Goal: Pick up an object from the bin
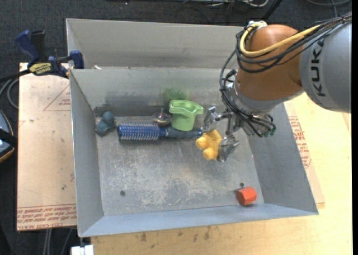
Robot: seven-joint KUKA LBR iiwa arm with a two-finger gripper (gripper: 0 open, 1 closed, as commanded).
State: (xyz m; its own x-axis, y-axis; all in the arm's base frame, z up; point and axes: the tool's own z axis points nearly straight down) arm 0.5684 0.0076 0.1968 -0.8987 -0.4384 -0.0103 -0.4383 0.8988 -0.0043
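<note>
Where gripper (220, 135) hangs beside yellow toy (208, 144), bin floor (168, 175) bare in front

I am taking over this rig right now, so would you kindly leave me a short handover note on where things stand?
The gripper looks open and sits low in the right half of the bin, right against the yellow lumpy toy. I cannot tell whether the toy is between its fingers.
Things: the green cup is just left of the gripper. The blue hairbrush lies along the middle, with a grey-blue lump at its left end. The orange block is near the front right corner.
Done: nothing is lifted yet.
Left: close on one thing, probably the yellow toy, and lift it out.
</note>
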